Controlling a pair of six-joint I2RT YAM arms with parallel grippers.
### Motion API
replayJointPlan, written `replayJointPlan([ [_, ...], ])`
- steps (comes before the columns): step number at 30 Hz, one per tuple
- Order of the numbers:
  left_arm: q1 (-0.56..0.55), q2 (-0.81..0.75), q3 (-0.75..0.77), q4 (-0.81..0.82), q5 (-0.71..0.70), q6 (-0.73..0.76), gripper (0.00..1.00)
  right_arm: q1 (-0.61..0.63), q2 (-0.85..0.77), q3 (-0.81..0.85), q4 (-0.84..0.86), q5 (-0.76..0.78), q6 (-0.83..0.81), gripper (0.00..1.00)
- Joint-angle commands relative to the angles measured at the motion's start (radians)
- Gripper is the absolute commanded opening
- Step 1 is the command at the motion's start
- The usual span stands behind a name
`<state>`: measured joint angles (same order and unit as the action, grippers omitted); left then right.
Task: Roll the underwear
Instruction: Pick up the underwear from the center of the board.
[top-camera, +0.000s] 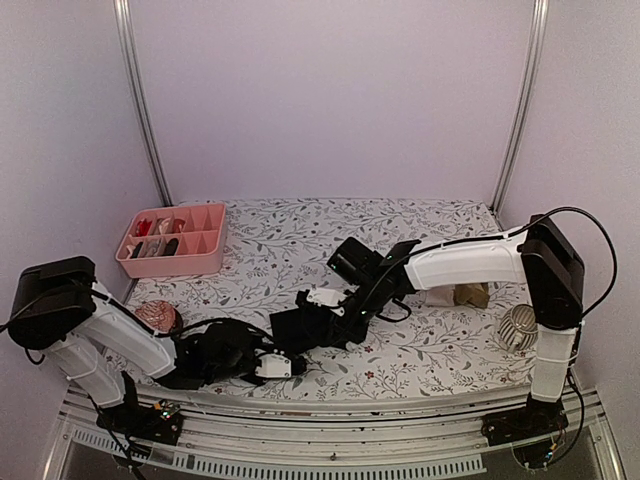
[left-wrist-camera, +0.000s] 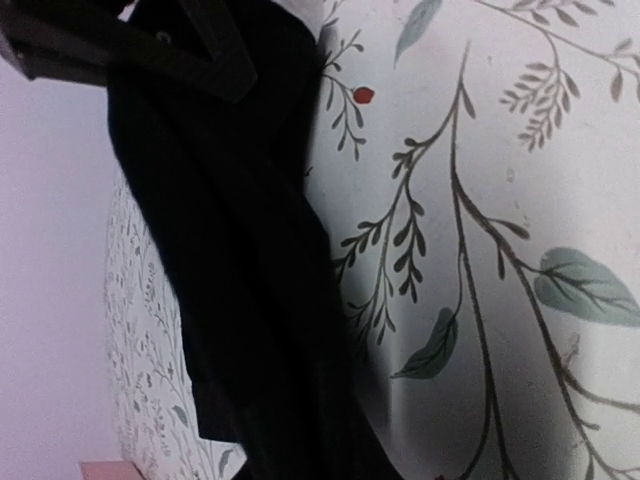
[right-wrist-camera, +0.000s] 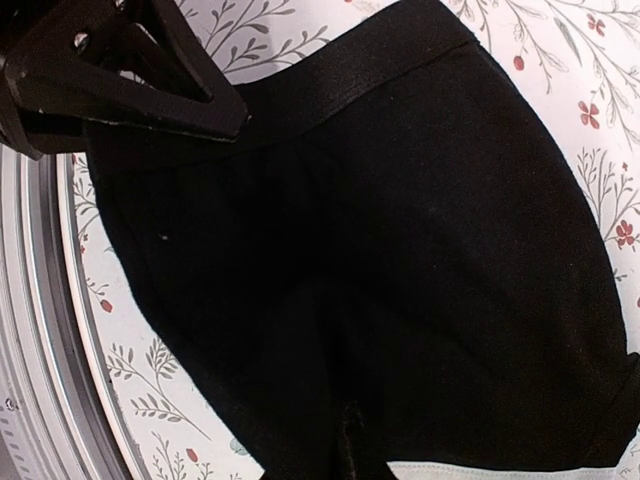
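soft even light; faint shadows; left wrist view blurred

Black pair (top-camera: 305, 328) of underwear at near centre, bunched and dark against the floral print, its left end gathered into a narrow hanging fold and its right side spread wider; a smooth, faintly glossy waistband (right-wrist-camera: 400, 75) runs along one edge and a strip of pale trim (right-wrist-camera: 480, 468) shows at the opposite edge. Tan pair (top-camera: 472, 296) lies well apart on the right, a small crumpled lump, partly hidden, its details too small to make out
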<state>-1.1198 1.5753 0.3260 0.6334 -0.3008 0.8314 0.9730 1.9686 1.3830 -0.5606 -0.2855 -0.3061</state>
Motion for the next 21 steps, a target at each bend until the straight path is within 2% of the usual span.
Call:
replayJointPlan([
  [1, 0.002, -0.031, 0.045, -0.076, 0.013, -0.056, 0.04, -0.006, -0.015, -0.01, 0.013, 0.023, -0.012, 0.12],
  [3, 0.011, -0.058, 0.055, -0.117, 0.044, -0.072, 0.0, -0.006, -0.031, -0.021, 0.018, 0.033, -0.016, 0.18],
  [5, 0.029, -0.085, 0.076, -0.185, 0.09, -0.094, 0.0, -0.006, -0.046, -0.031, 0.019, 0.041, -0.019, 0.27],
  [7, 0.054, -0.105, 0.1, -0.26, 0.137, -0.117, 0.0, -0.005, -0.059, -0.041, 0.02, 0.052, -0.022, 0.33],
  [15, 0.119, -0.096, 0.163, -0.378, 0.227, -0.151, 0.0, 0.045, -0.092, -0.11, 0.053, 0.157, -0.028, 0.45],
  [21, 0.143, -0.078, 0.19, -0.407, 0.248, -0.165, 0.0, 0.125, -0.087, -0.16, 0.093, 0.356, 0.019, 0.52],
])
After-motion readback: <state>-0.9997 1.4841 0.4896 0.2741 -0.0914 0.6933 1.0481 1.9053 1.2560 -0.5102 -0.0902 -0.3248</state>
